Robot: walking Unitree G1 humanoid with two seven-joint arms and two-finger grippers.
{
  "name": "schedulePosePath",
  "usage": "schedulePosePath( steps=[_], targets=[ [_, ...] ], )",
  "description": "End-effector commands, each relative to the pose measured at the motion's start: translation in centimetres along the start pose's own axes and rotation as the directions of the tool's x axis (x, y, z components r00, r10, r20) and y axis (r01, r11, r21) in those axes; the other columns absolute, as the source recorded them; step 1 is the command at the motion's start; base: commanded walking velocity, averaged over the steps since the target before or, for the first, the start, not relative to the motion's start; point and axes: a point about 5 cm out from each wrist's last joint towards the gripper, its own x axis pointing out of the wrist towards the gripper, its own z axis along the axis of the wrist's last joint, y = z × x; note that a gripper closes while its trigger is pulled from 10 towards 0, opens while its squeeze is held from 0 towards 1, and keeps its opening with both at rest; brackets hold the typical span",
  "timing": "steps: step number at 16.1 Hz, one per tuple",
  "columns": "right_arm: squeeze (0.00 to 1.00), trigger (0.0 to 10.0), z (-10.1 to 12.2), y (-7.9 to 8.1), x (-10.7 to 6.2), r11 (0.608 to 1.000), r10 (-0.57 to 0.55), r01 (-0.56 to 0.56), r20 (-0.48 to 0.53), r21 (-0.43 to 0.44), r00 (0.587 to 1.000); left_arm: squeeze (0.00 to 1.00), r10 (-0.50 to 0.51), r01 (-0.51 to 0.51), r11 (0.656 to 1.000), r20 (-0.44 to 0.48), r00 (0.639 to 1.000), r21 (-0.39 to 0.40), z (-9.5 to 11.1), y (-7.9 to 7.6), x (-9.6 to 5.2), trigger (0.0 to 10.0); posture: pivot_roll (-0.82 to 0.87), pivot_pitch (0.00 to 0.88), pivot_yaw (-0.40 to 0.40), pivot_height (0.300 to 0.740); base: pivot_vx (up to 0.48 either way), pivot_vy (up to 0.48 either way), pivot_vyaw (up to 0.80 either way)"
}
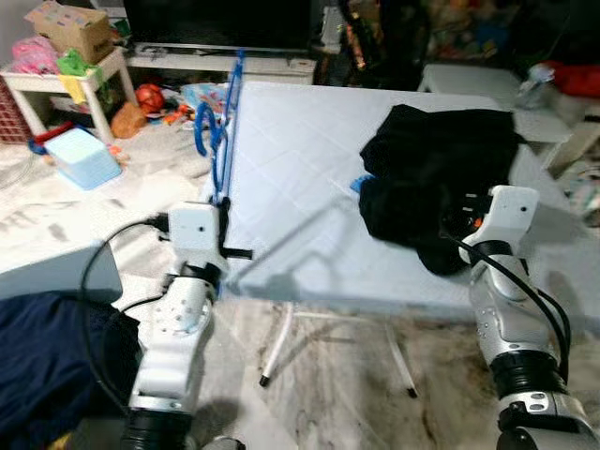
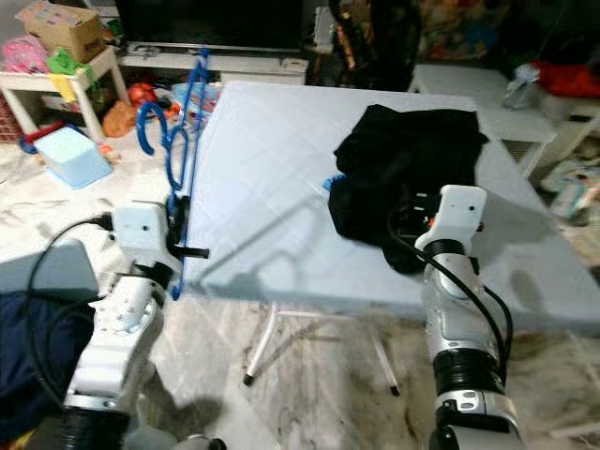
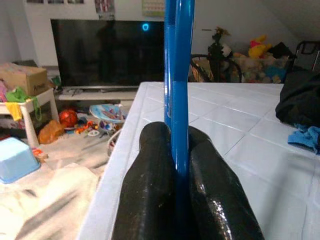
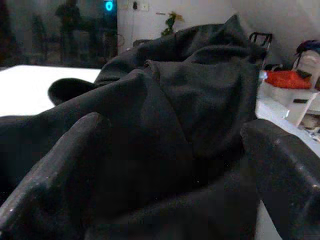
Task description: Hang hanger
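A blue plastic hanger stands upright along the left edge of the white table, its hook curling to the left. My left gripper is shut on the hanger's lower bar, beside the table's front left corner. A black garment lies crumpled on the right half of the table. My right gripper is pushed into the garment's near edge, open, with its fingers wide apart and black cloth bulging between them.
A scrap of blue cloth peeks from under the garment. On the floor to the left are a light blue box, toys and a low white side table. A TV stands behind. Dark navy fabric lies at the lower left.
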Motion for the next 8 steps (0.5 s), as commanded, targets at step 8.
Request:
schedulePosePath(
  steps=[8],
  targets=[
    [1.00, 10.0, 0.50, -0.29, 0.14, 1.000, -0.013, 0.013, 0.009, -0.010, 1.000, 0.00, -0.031, 0.031, 1.000, 0.001, 1.000, 0.004, 0.15, -0.88, -0.17, 10.0, -0.07, 0.000, -0.033, 0.740, -0.259, 0.000, 0.00]
  ],
)
